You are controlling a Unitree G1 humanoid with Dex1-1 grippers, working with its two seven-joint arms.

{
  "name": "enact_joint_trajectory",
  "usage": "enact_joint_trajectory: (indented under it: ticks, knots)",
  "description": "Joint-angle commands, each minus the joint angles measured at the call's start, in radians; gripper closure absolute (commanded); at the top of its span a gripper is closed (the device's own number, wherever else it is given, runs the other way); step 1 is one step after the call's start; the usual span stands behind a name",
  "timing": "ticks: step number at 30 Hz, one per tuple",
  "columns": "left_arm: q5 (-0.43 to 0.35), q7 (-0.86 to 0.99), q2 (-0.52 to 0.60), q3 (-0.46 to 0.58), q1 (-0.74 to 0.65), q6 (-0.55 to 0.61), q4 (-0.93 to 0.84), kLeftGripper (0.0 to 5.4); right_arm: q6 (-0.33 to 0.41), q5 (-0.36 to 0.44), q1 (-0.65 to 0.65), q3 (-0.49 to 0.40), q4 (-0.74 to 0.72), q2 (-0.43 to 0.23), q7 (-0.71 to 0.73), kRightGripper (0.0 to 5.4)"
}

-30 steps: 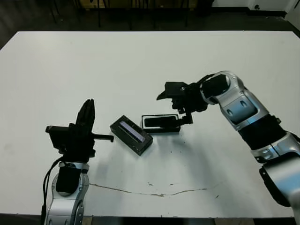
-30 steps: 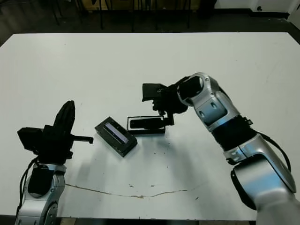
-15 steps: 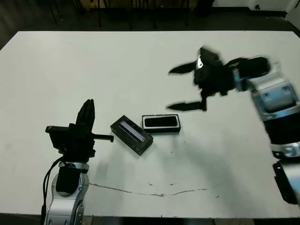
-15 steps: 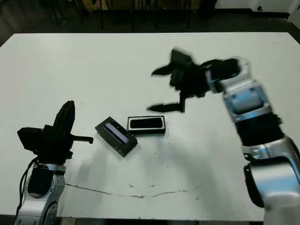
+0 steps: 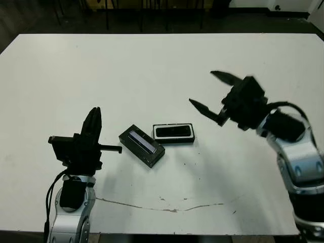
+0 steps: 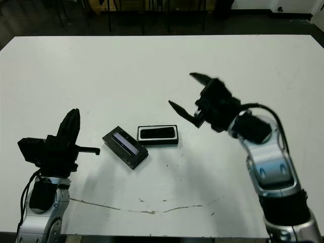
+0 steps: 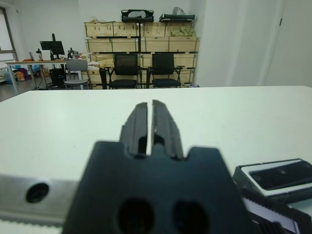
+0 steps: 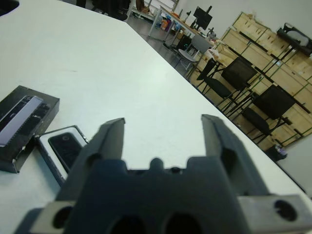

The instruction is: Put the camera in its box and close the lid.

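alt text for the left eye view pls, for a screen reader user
On a white table, a black camera lies inside its white-lined box, with the black lid lying just to the box's left. The right gripper hangs open in the air to the right of the box, and the left gripper points upward, shut and empty.

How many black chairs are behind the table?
2 that I can make out. Two black office chairs stand side by side past the table's far edge, before wooden crates. A grey-backed chair sits further off beside them. More may be hidden.
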Motion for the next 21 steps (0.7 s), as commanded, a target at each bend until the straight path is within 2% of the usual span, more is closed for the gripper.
enact_joint_trajectory:
  ticks: [1, 5, 10, 13, 16, 21]
  knots:
    - [0.0, -0.003, 0.006, 0.003, 0.031, 0.007, 0.016, 5.4, 0.004, -0.045, 0.038, 0.039, -0.019, 0.008, -0.041, 2.64]
    - [-0.003, -0.003, 0.006, 0.004, 0.031, 0.015, 0.011, 5.4, 0.008, -0.132, 0.044, 0.092, -0.037, 0.006, -0.091, 3.38]
    - [-0.004, -0.004, 0.006, 0.003, 0.032, 0.015, 0.008, 5.4, -0.041, -0.206, 0.042, 0.136, 0.002, 0.01, -0.13, 4.31]
    - [-0.003, -0.004, 0.006, 0.0, 0.033, 0.01, 0.007, 5.4, -0.09, -0.238, 0.042, 0.153, 0.054, 0.019, -0.153, 4.85]
    - [0.003, -0.002, 0.008, 0.0, 0.031, 0.008, 0.008, 5.4, -0.103, -0.243, 0.043, 0.167, 0.094, 0.032, -0.146, 5.39]
    - [-0.001, -0.003, 0.009, 0.001, 0.033, 0.02, 0.002, 5.4, -0.102, -0.241, 0.058, 0.195, 0.114, 0.046, -0.125, 5.39]
